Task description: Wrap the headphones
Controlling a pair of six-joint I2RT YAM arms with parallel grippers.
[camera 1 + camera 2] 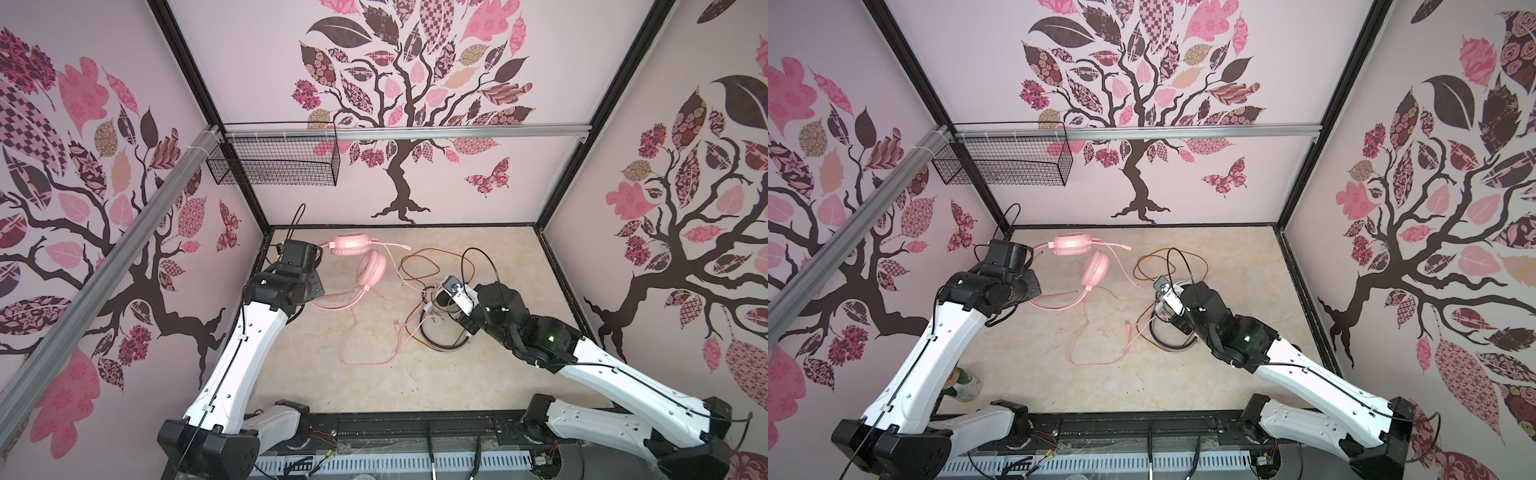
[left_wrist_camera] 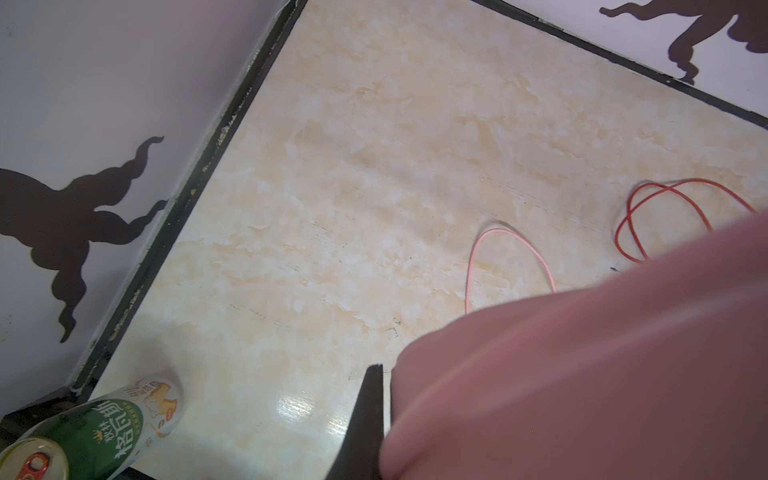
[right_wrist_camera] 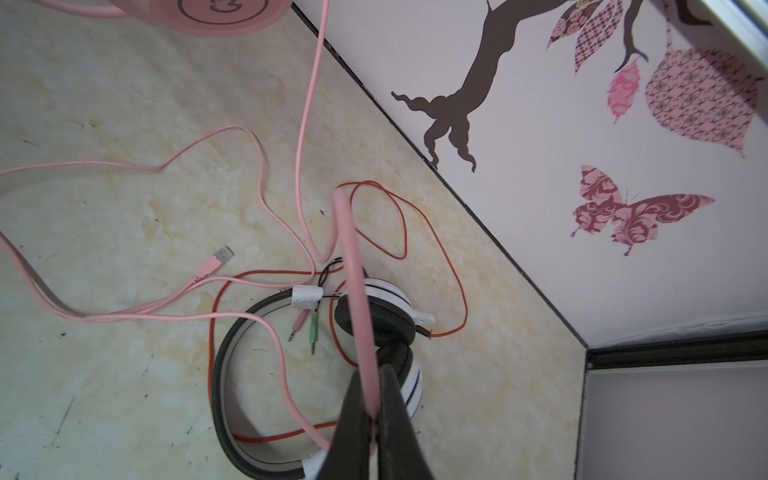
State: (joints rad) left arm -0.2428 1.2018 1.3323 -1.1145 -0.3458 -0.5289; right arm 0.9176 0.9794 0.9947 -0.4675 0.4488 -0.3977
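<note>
Left gripper [image 1: 312, 291] clenched on pink headset [image 1: 371, 268] headband, centre-left | right gripper [image 3: 375, 372] pinching pink cable [image 3: 352, 266] above white-and-black headset [image 3: 388, 293], lower centre | orange-red cable [image 3: 462, 307] loose beside

A pale pink over-ear headset [image 1: 350, 246] is held above the beige marble-patterned tabletop [image 1: 415, 382] by the left arm [image 1: 257, 332], its pink cable [image 1: 399, 332] looped towards the front. A white-and-black headset [image 1: 442, 349] with orange-red cable [image 1: 436, 250] is partly covered by the right arm [image 1: 602, 365].
</note>
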